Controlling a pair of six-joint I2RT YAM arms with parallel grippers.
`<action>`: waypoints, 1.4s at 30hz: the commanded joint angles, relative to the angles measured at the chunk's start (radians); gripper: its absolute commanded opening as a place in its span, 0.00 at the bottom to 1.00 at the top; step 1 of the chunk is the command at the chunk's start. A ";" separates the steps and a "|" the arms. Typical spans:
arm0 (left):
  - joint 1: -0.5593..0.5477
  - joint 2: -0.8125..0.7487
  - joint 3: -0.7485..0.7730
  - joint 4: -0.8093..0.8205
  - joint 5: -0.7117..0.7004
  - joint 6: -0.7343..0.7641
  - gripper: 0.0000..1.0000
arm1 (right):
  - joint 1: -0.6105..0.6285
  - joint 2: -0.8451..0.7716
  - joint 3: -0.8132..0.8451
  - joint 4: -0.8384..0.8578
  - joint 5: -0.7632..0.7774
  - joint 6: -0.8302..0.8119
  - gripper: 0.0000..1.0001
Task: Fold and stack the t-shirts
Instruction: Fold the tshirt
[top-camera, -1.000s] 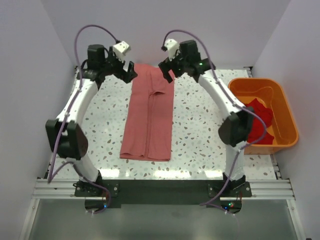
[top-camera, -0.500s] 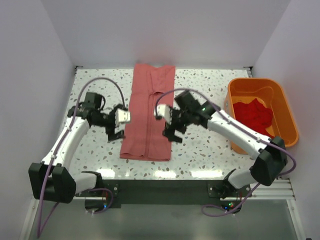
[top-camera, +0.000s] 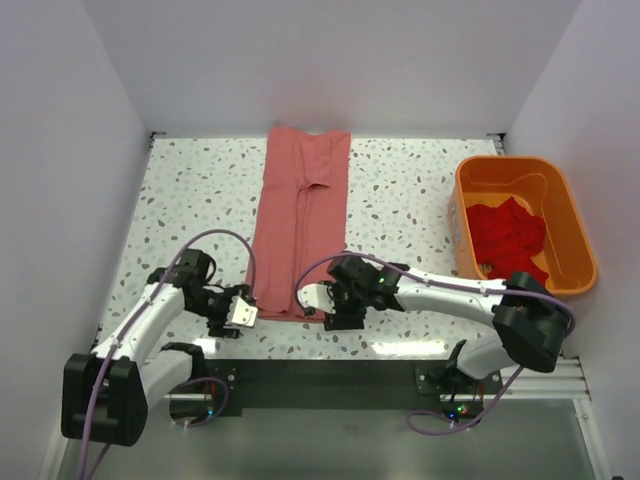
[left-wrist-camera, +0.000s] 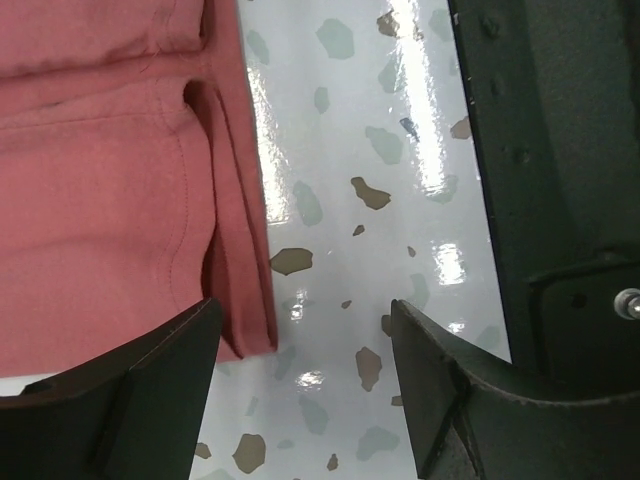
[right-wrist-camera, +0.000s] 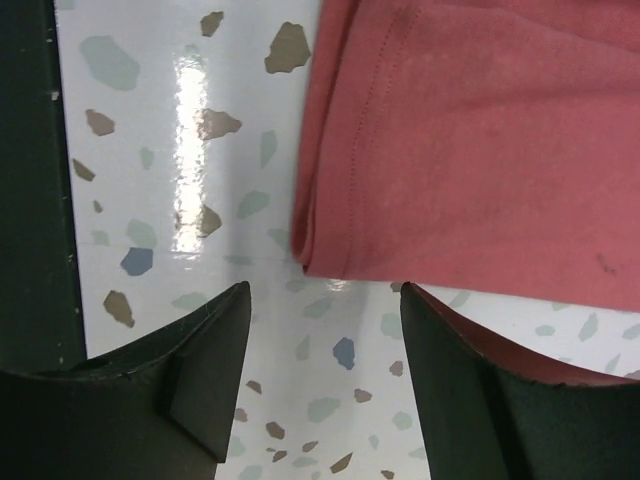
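A salmon-pink t-shirt (top-camera: 300, 225), folded lengthwise into a long strip, lies flat on the speckled table (top-camera: 400, 200), running from the back edge to near the front. My left gripper (top-camera: 228, 312) hovers open at the strip's near-left corner. In the left wrist view the shirt (left-wrist-camera: 110, 180) has its hem corner just inside my open left gripper (left-wrist-camera: 303, 310). My right gripper (top-camera: 335, 305) hovers open at the near-right corner. In the right wrist view the shirt (right-wrist-camera: 480, 150) has its folded corner just beyond my open right gripper (right-wrist-camera: 322, 292). Neither holds cloth.
An orange bin (top-camera: 570, 215) at the right holds crumpled red t-shirts (top-camera: 505, 235). The black front rail (top-camera: 330, 380) runs along the table's near edge, close behind both grippers; it also shows in the left wrist view (left-wrist-camera: 560, 150) and the right wrist view (right-wrist-camera: 25, 150).
Both arms have swung from the strip's far end, down along its sides, to its near corners at the front edge. The shirt has not moved.
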 joint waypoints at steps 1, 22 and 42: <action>0.003 0.040 -0.006 0.136 -0.001 0.049 0.72 | 0.004 0.024 -0.010 0.157 0.039 -0.016 0.64; -0.003 0.199 -0.055 0.286 -0.118 0.098 0.52 | 0.082 0.233 0.070 0.151 0.072 0.010 0.41; -0.056 0.034 -0.039 0.184 -0.057 0.148 0.00 | 0.085 0.093 0.053 0.105 0.075 0.030 0.00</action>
